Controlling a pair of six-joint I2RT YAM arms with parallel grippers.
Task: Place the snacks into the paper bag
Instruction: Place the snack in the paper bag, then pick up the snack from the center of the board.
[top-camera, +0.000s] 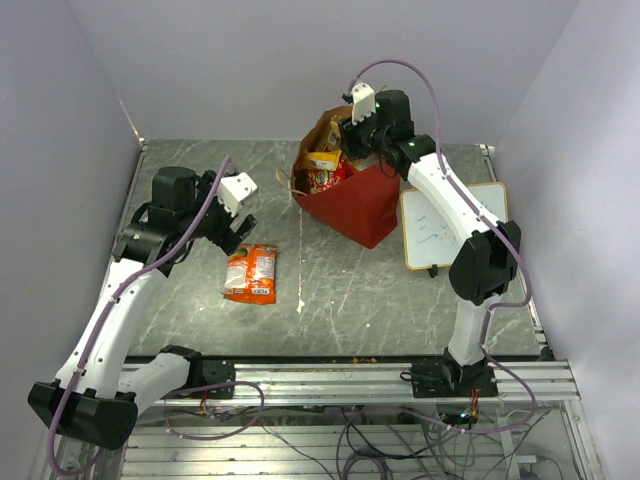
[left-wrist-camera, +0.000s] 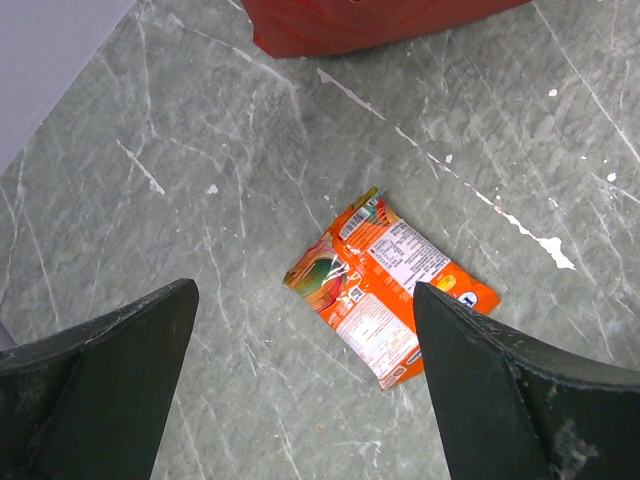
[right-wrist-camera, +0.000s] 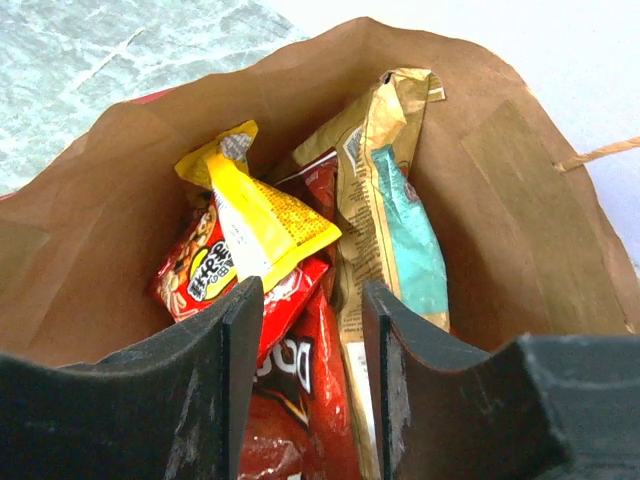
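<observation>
Low in the top view, the left arm reaches up the left side of the grey marbled table (top-camera: 330, 300). The left gripper (left-wrist-camera: 305, 290) hangs released, its dark fingers (left-wrist-camera: 110, 380) spread wide with nothing between them. Just past it, left of the frame's centre, one orange packet (top-camera: 251, 273) lies flat on the table. In the left wrist view the packet sits between the two fingers but lower down, clear of both, its printed label facing up.

Further up, right of centre, the paper bag (top-camera: 355, 205) stands upright with its mouth open, red outside and brown inside. The whiteboard (top-camera: 450, 225) lies flat on the table just to its right.

At the top of the frame, the right gripper (right-wrist-camera: 310, 290) points down into the bag's mouth. Its jaws are parted and pinch nothing. A red packet (right-wrist-camera: 300, 400) shows through the gap, lying in the bag. Also inside are a yellow packet (right-wrist-camera: 255, 215) on a red-orange packet (right-wrist-camera: 195, 265), and a brown pouch (right-wrist-camera: 390, 200) with a teal panel at the far wall
</observation>
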